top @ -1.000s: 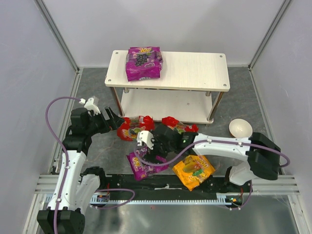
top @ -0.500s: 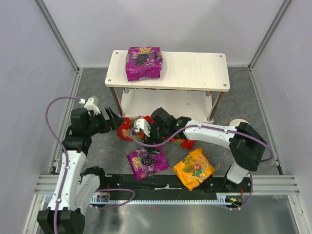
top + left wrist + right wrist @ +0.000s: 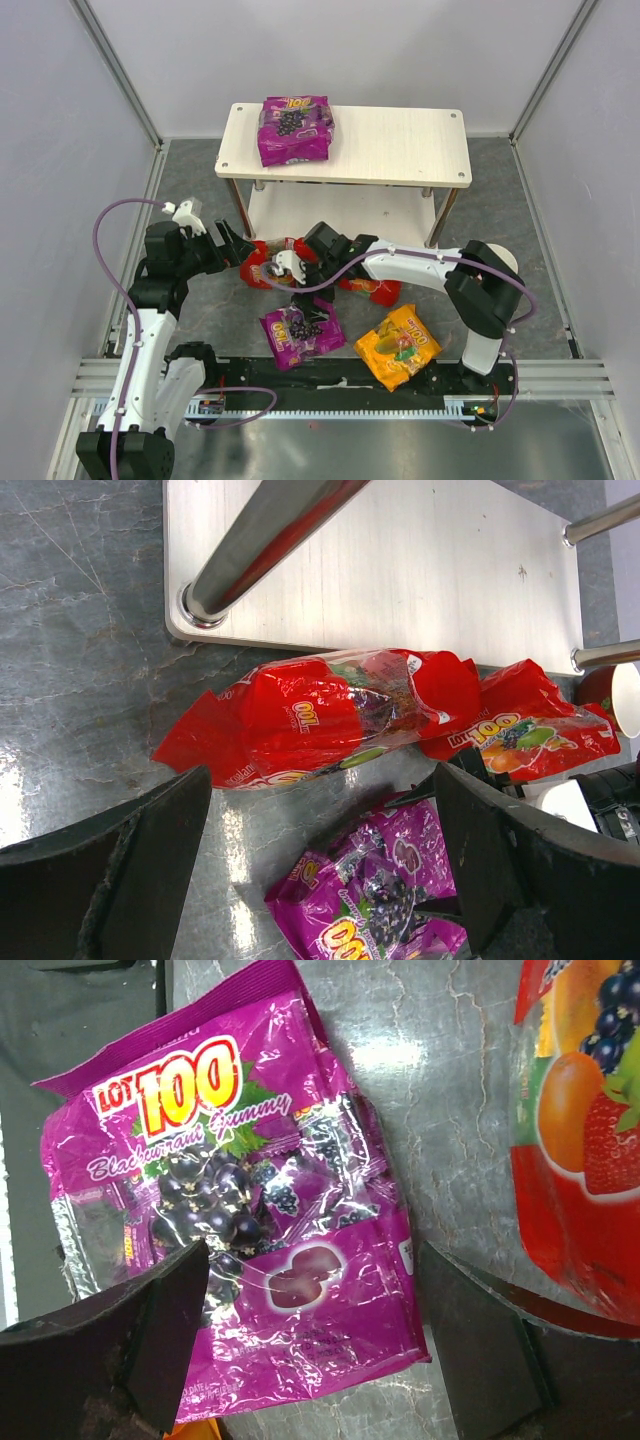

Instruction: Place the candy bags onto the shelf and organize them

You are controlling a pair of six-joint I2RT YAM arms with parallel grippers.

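The shelf [image 3: 400,140] stands at the back with one purple candy bag [image 3: 295,128] on its top board. On the floor in front lie two red bags [image 3: 260,268] [image 3: 372,288], a second purple bag [image 3: 300,332] and an orange-yellow bag [image 3: 398,347]. My left gripper [image 3: 238,250] is open and empty, just left of the left red bag [image 3: 320,715]. My right gripper [image 3: 303,298] is open and empty, hovering over the upper edge of the floor purple bag [image 3: 220,1210], with its jaws either side of the bag's lower half.
The shelf's lower board [image 3: 400,570] and a metal post [image 3: 260,540] sit just behind the red bags. A white bowl [image 3: 503,256] is partly hidden behind the right arm's elbow. Grey walls enclose the floor on three sides.
The right arm's elbow has folded in, while the gripper has barely moved and is still near the purple bag's upper edge. The left arm has not moved.
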